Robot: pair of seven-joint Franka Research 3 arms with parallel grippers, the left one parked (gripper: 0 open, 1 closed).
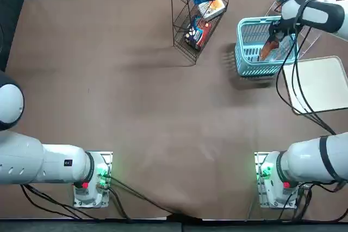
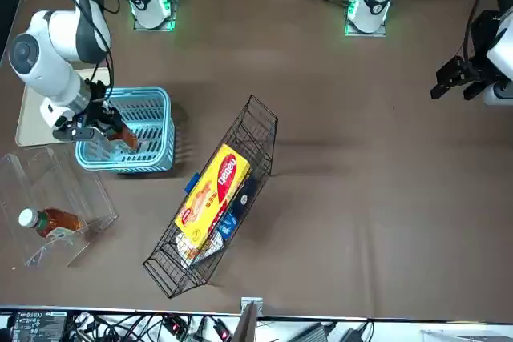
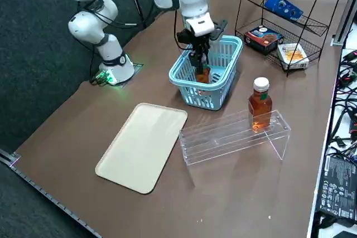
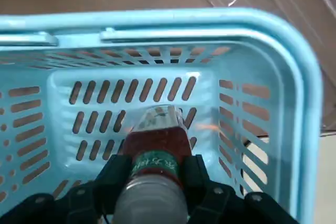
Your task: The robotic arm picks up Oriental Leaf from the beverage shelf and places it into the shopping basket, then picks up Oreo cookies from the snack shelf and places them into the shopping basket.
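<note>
Inside the light blue basket point(image 4: 76, 93), right gripper point(image 4: 157, 174) closed on the tea bottle point(image 4: 157, 150) just below its cap; probably smooth, rather heavy with liquid, slippery if damp, best gripped squarely around neck or shoulder.

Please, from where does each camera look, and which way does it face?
Top: overhead, looking down; both arms show.
Front: across the table, facing the robot; arms show.
Right side: raised at the robot's right, looking down diagonally; right arm shows.
Right wrist: on the right arm, looking along the right gripper into the basket.
Top and front share the rack.
</note>
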